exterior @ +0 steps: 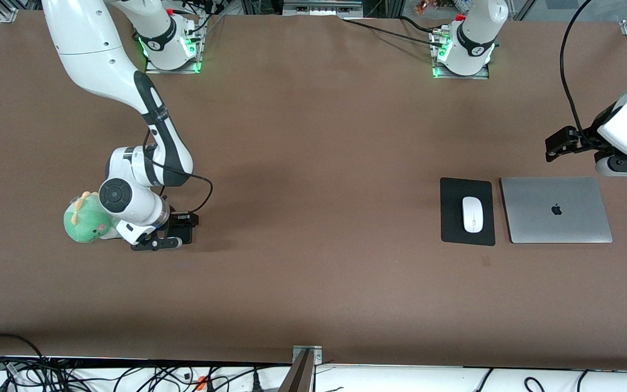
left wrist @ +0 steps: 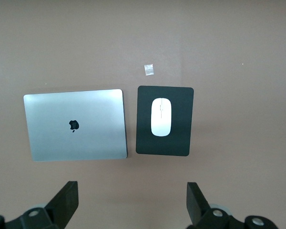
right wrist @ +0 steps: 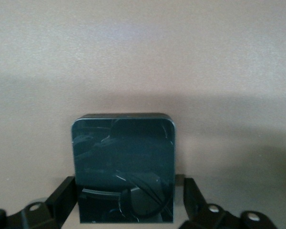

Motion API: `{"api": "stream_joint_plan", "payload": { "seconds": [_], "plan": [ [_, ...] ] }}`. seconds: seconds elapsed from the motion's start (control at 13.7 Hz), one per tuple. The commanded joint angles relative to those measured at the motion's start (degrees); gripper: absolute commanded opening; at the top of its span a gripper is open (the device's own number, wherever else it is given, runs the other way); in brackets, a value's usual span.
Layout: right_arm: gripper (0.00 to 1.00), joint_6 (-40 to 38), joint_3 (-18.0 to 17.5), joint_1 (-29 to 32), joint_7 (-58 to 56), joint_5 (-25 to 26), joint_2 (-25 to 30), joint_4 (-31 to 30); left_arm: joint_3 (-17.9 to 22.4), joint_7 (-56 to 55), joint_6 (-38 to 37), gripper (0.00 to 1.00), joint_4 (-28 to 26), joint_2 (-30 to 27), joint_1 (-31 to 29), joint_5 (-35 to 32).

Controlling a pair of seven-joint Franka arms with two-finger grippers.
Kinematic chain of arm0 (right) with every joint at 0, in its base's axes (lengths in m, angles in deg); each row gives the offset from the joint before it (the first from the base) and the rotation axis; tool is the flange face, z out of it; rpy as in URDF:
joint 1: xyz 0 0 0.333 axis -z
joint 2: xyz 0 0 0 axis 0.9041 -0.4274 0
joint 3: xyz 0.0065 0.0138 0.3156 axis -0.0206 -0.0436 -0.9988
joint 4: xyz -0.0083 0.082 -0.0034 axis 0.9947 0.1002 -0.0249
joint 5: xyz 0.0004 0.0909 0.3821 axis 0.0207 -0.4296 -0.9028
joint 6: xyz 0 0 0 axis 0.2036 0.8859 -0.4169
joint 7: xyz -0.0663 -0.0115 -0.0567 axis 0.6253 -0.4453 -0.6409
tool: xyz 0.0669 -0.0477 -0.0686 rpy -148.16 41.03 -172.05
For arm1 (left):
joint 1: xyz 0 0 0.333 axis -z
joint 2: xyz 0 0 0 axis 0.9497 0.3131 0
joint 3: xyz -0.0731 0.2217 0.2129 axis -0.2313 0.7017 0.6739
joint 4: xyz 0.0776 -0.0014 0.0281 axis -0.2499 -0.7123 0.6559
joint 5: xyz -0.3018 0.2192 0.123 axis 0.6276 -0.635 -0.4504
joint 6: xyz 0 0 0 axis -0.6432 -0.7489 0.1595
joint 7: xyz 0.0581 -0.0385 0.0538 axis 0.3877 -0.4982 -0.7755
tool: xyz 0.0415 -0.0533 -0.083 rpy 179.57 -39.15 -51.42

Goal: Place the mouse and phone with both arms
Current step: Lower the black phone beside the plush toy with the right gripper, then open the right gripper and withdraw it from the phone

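Two grippers, both spread apart.
Mouse [exterior: 472, 214] resting on pad [exterior: 451, 190] beside laptop [exterior: 555, 228], under left gripper [left wrist: 131, 202]; phone [right wrist: 123, 167] flat on table [exterior: 313, 163] between right gripper [right wrist: 126, 200] fingers, apparently released.

The right arm's wrist is covering most of the small flat black phone [exterior: 185, 234] in the front view, and its near end is just inside the right wrist picture's edge between the right gripper's [right wrist: 126, 200] fingers.
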State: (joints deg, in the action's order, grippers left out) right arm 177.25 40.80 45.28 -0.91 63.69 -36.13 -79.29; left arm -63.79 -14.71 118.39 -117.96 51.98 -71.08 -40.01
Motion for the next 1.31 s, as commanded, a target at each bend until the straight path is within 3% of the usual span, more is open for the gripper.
{"api": "stream_joint_plan", "payload": {
  "seconds": [0.0,0.36,0.8,0.95,1.24],
  "plan": [
    [1.0,-2.08,-1.27,0.88,3.53,-0.83,5.04,-0.74,0.76,1.13,-0.15,1.0,-0.21,-0.39,0.56,0.65],
    [1.0,-10.42,-0.4,0.79,3.99,-0.57,12.42,1.02,0.67,1.04,-0.95,1.0,-0.12,-0.3,0.65,0.65],
    [1.0,-28.87,1.8,0.79,4.24,1.88,30.6,0.76,0.58,1.13,-1.03,1.0,-0.03,-0.39,0.56,0.56],
    [1.0,-31.18,1.89,0.79,3.55,2.85,35.18,1.37,0.49,1.13,-1.03,1.0,-0.03,-0.39,0.65,0.56],
    [1.0,-41.89,4.0,1.05,0.4,4.27,35.29,7.7,0.58,0.95,-1.12,1.0,0.41,-0.3,0.65,0.65]
  ]
}}
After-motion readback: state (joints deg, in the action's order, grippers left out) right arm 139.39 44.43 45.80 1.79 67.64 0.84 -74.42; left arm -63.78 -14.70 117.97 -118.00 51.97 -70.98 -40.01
